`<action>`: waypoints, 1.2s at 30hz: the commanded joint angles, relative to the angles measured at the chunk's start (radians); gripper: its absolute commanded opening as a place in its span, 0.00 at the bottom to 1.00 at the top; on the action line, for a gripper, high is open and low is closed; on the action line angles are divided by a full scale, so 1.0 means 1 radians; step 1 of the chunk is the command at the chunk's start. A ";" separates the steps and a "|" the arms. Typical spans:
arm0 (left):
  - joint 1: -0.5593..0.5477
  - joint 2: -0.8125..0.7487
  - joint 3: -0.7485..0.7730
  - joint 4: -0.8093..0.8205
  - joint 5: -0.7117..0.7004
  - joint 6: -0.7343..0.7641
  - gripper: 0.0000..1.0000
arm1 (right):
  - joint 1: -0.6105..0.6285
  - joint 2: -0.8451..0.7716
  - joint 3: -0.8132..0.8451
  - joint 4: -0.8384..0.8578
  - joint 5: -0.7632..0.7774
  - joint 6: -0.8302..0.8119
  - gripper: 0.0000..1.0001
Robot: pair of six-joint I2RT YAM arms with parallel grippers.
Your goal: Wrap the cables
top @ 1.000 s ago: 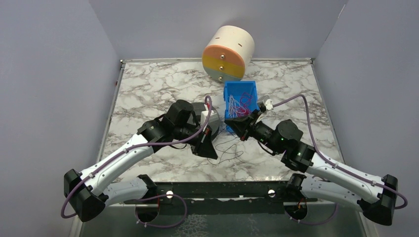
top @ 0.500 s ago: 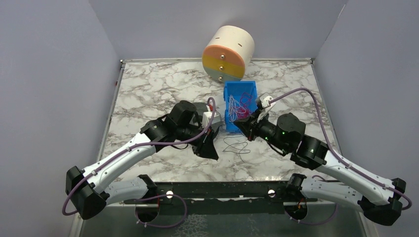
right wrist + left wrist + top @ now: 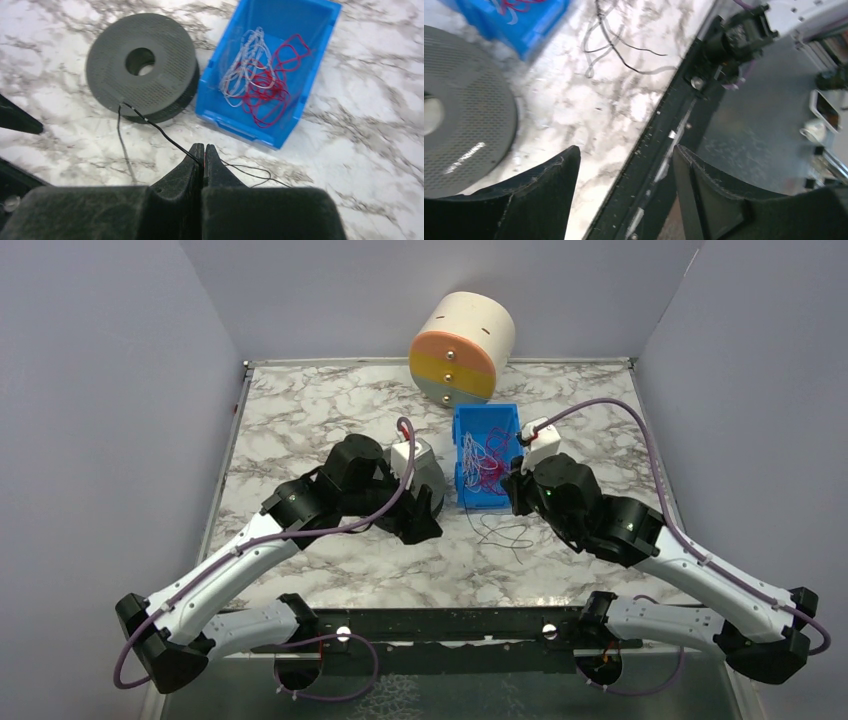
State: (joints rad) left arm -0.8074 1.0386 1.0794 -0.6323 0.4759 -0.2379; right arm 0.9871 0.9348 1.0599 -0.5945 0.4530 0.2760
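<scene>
Between the right fingers (image 3: pixel 194 162), a dark cable (image 3: pixel 160 131).

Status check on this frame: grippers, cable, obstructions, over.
Right gripper shut on dark cable. Left gripper open, empty. Blue bin holding red and white cables sits beside spool.

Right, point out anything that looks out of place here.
One dark wire sprawls in loose loops on the marble table in front of the blue bin, not coiled; one stretch runs from the loops to the shut right pincer.
</scene>
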 commanded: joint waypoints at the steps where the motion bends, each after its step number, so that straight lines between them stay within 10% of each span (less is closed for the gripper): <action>1: -0.004 -0.012 0.032 -0.024 -0.217 0.000 0.72 | -0.003 0.026 0.059 -0.141 0.185 0.074 0.01; 22: -0.243 0.334 0.059 -0.059 -1.115 -0.023 0.77 | -0.093 0.065 -0.136 -0.090 0.051 0.325 0.01; 36: -0.373 0.515 0.048 -0.024 -1.307 0.017 0.78 | -0.178 -0.087 -0.346 -0.026 -0.035 0.517 0.01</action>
State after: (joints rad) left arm -1.1667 1.5204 1.1210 -0.6796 -0.7383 -0.2401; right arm 0.8188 0.8993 0.7528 -0.6617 0.4381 0.6987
